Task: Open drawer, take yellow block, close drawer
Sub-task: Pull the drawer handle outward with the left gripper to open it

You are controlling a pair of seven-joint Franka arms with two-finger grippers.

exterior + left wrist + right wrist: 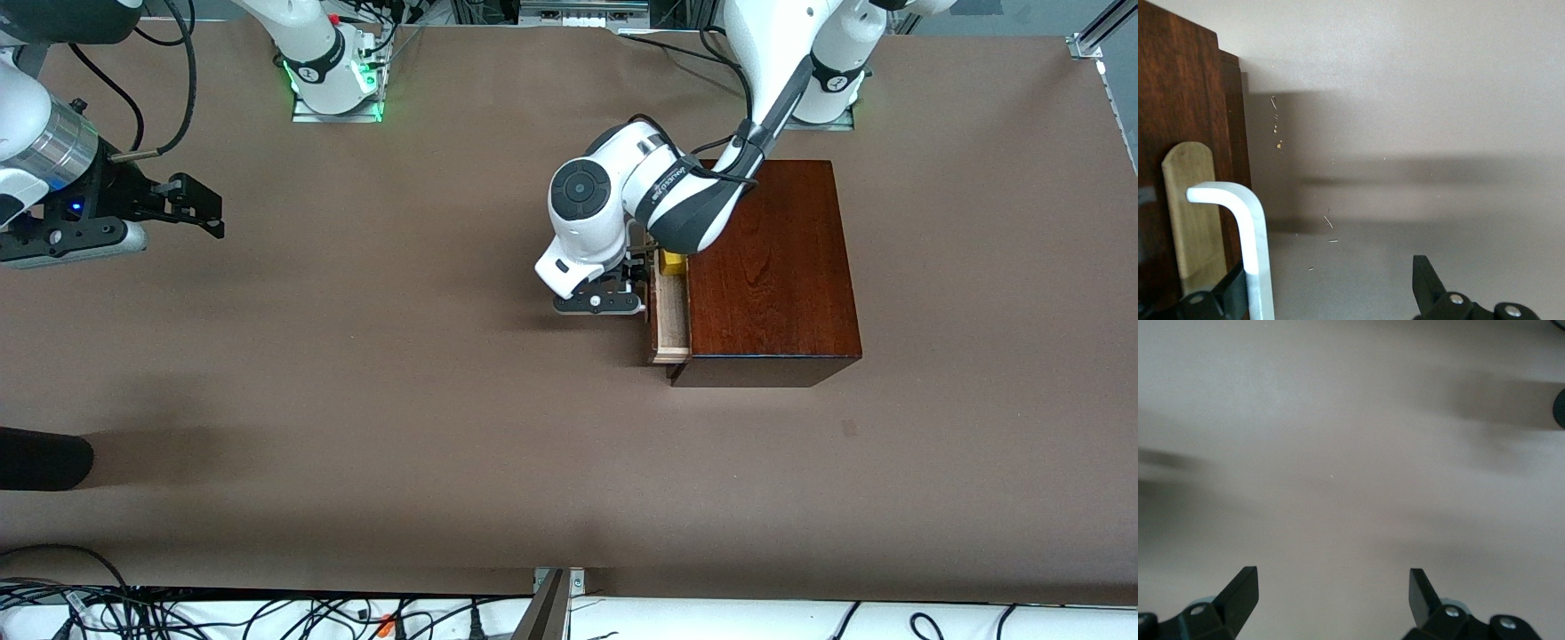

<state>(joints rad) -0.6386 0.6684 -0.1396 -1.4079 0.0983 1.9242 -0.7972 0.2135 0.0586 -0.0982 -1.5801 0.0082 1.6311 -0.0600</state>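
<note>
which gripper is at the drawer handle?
The left gripper: open, one finger beside the drawer's white handle. The right gripper waits open over bare table at the right arm's end.

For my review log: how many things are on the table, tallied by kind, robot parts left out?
Wooden box: 1
Drawer, partly pulled out of that box: 1
Yellow block, in the drawer: 1
Total: 3

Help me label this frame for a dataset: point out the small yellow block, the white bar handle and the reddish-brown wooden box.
small bright yellow block [672,263], front view, its visible top face in the drawer.
white U-shaped bar handle [1250,230], left wrist view, its straight bar.
glossy reddish-brown wooden box [773,267], front view, middle of its top.
</note>
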